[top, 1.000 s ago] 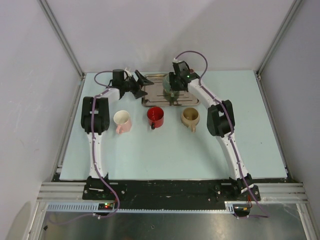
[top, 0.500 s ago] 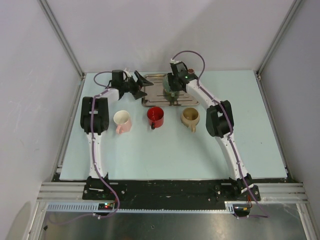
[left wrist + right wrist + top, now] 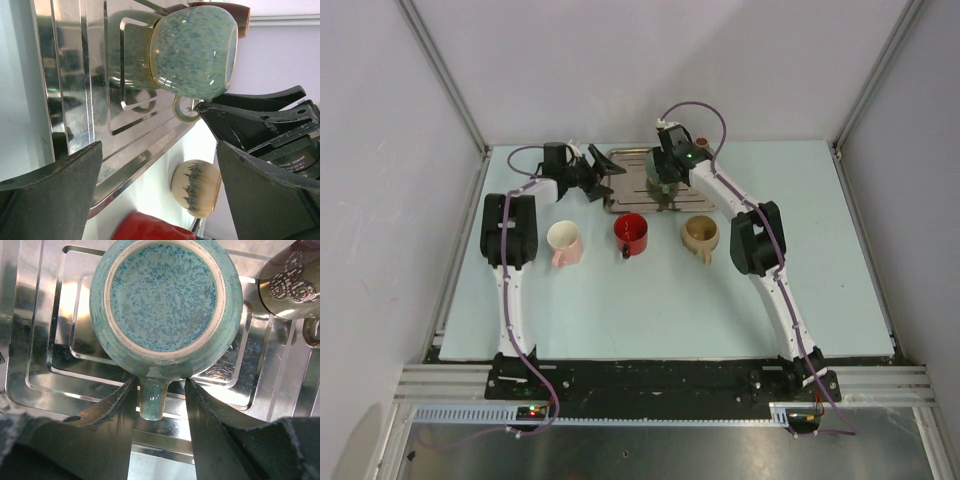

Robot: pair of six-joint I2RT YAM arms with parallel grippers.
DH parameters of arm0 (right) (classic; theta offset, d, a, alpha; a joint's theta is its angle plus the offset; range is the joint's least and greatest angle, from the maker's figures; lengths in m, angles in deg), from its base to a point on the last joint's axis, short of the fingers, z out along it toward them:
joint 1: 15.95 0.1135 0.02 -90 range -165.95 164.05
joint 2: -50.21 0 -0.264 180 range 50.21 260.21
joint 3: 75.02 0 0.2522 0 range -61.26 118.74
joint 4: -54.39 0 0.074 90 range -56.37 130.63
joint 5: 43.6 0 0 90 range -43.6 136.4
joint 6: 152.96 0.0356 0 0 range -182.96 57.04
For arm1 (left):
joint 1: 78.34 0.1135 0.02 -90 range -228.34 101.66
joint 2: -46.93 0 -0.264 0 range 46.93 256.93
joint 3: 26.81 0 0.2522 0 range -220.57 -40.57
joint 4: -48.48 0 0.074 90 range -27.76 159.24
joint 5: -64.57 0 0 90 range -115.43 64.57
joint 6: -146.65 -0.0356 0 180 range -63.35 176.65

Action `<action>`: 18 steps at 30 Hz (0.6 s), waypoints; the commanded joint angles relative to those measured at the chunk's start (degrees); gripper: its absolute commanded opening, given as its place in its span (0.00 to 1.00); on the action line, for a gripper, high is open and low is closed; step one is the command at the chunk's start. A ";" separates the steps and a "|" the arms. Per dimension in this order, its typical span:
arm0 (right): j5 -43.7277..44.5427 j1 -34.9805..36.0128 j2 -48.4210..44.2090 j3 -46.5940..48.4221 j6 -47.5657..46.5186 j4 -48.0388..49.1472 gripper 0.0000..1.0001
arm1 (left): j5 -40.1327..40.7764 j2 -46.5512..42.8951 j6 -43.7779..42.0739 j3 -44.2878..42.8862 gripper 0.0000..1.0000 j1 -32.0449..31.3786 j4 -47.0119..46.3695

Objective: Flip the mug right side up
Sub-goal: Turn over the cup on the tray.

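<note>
Teal speckled mug (image 3: 162, 295) upside down | right fingers (image 3: 212, 435) part-open astride handle (image 3: 152, 400) | left fingers (image 3: 50, 195) wide-open

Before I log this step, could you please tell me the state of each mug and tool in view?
Green mug: upside down on the tray.
Brown mug: on the tray, orientation unclear.
Pink mug: upright.
Red mug: upright.
Beige mug: upright.
Left tool: open, empty.
Right tool: open, astride the green mug's handle.
</note>
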 commanded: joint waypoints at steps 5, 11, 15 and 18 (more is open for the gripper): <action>1.22 0.79 -0.48 2.22 -0.77 2.44 0.49 | -1.56 -5.00 -1.88 0.71 1.00 0.47 -1.13; 0.61 1.17 -0.29 1.49 -0.39 1.79 0.49 | -1.75 -5.08 -1.98 0.89 0.99 0.48 -1.13; 0.48 1.20 0.12 1.30 -0.04 1.56 0.48 | -1.85 -5.08 -1.95 0.99 0.98 0.55 -1.21; 0.74 1.09 0.37 1.23 -0.14 1.66 0.48 | -2.01 -5.08 -2.00 1.18 0.99 0.59 -1.25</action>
